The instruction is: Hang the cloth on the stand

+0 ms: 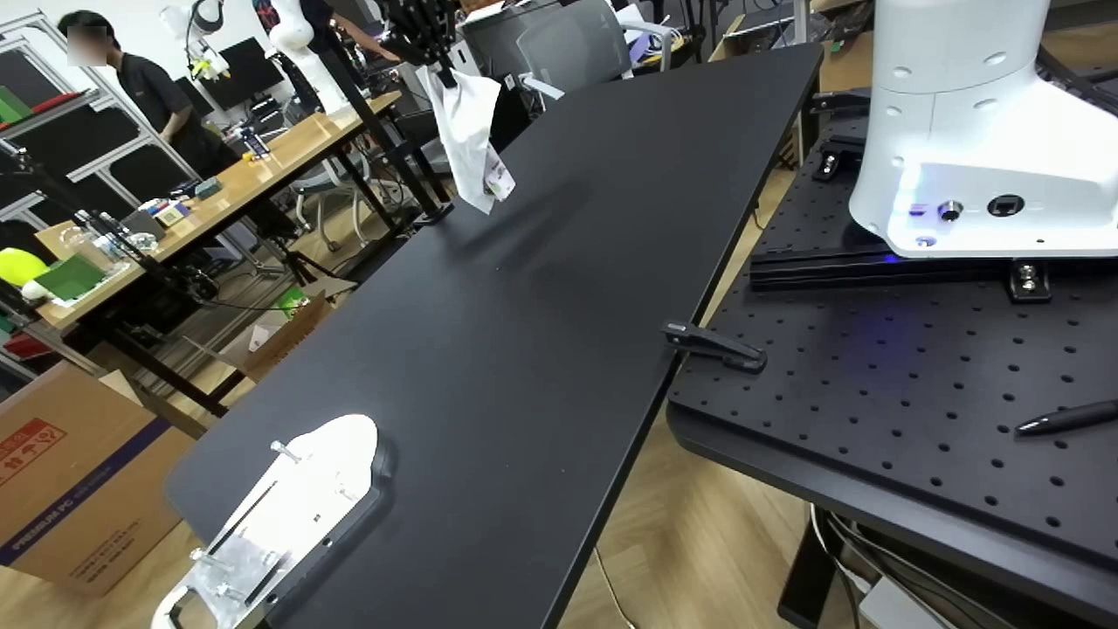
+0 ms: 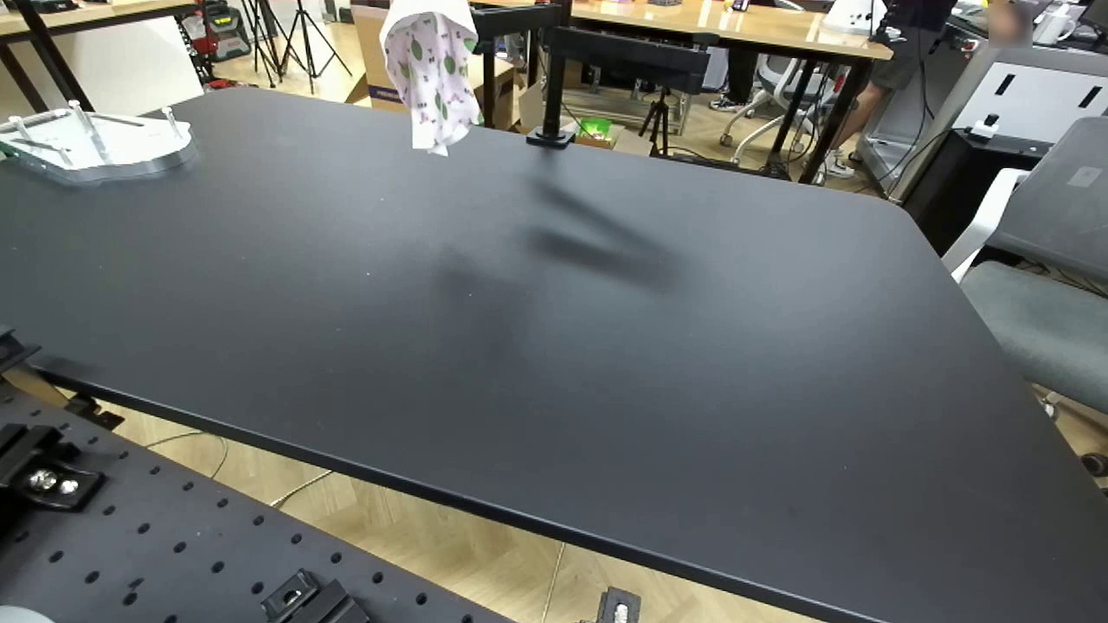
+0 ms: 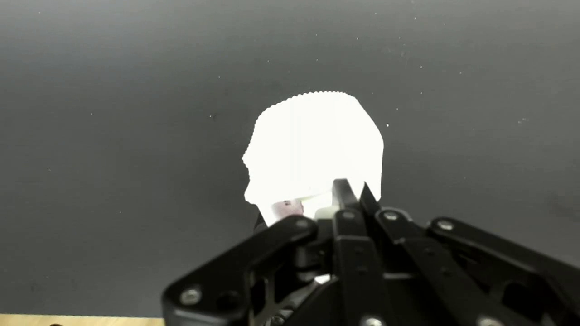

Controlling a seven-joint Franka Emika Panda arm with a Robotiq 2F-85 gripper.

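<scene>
White cloth (image 1: 469,140) | pincer (image 3: 354,184) clamped on it | black-post stand (image 2: 555,95) (presumed) | ample overhang to be draped past its side bar (image 2: 628,57) before grip is loosened

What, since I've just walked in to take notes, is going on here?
A robot arm holds a white, partly patterned cloth in its end effector, hanging above the black table. The job is hanging it on a stand, not yet done. A black post stands at the table's edge, possibly the stand meant. A white board with pegs lies on the table.
</scene>
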